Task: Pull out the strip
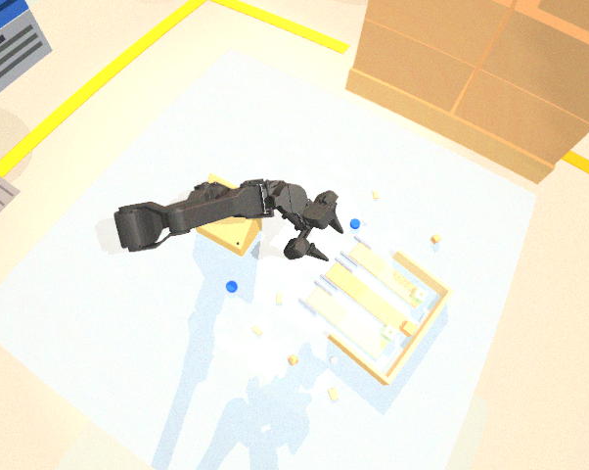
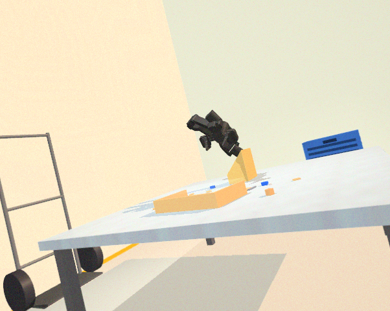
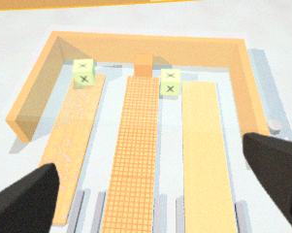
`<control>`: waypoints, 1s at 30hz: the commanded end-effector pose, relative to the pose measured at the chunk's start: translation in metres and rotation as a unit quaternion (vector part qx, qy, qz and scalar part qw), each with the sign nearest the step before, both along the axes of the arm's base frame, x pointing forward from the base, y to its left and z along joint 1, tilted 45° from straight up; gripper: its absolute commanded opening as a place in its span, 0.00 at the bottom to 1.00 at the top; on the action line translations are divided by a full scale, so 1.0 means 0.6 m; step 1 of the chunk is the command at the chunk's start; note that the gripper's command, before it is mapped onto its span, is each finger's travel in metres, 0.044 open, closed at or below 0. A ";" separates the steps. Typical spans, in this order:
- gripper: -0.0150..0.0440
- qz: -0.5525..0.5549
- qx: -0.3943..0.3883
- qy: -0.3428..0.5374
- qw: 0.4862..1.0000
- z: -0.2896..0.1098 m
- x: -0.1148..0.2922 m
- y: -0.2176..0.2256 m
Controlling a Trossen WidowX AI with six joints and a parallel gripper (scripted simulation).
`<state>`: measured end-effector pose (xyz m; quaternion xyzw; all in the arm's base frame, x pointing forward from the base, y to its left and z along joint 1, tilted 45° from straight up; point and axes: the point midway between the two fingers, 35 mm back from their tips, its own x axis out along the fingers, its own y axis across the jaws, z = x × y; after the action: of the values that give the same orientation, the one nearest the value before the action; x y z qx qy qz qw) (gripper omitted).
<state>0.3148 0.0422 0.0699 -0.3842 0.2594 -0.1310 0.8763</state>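
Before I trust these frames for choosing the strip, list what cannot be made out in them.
- Cube markings: in the wrist view both green cubes show X marks, too small and blurred to tell apart.
- Grid-patterned and plain strips' near ends: cut off by the wrist view's bottom edge.
- Strips and cubes: hidden behind the tray wall in the exterior view.
- Open gripper: its fingers' rear parts run off frame.

I see three strips inside the orange tray (image 3: 238, 73): a speckled orange strip (image 3: 73, 141), a grid-patterned orange strip (image 3: 133, 155) and a plain pale yellow strip (image 3: 204, 155). Two light green cubes (image 3: 83, 72) carry black X marks; the other (image 3: 170, 82) matches. A plain orange cube (image 3: 144, 64) sits between. My gripper (image 3: 151, 156) is dark grey, the tabletop (image 3: 272, 34) pale blue-white.
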 end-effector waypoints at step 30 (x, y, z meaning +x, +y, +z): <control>0.25 -0.370 0.099 0.241 0.892 -0.237 0.160 0.002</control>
<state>0.4111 0.0483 -0.0582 -0.2089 0.5730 -0.2892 0.7378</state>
